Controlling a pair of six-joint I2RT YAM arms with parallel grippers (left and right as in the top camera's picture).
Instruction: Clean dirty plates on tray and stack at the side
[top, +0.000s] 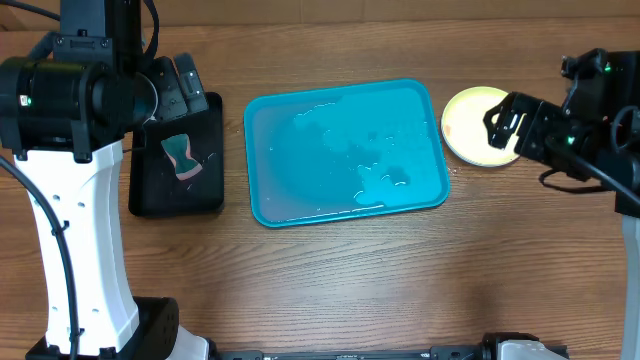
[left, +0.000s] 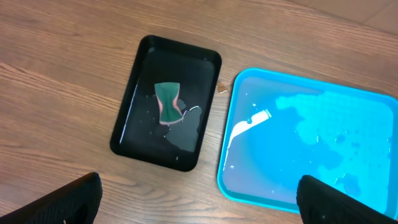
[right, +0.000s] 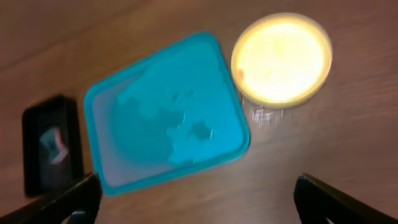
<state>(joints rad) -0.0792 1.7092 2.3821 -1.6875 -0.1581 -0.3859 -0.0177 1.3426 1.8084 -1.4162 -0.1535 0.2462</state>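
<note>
Wide spread is noted for the left fingers (left: 65, 200), with nothing held; the right fingers (right: 62, 202) are likewise wide and empty.

Bench (top: 350, 290): wood grain, carrying everything below.

Tray (top: 320, 170): set mid-bench, holding no plates, only pooled water and wet patches. By this it is judged that washing is done or nearly done.

Black tray (top: 150, 190): placed just left of the tray, probably as a rest for the cleaning tool so that drips are caught; a puddle is seen in it from the left wrist.

Plate (top: 465, 125): pale yellow, laid on the bench just beside the tray's right end, which fits the stacking spot. Its right edge is covered by the right arm in the overhead view. Whether other plates lie beneath cannot be told. No blue or white plate is seen anywhere. From the right wrist it is blurred and overexposed, so any smears cannot be checked.

Sponge (left: 168, 103): green and pink, lying in the black tray, touched by neither arm.
</note>
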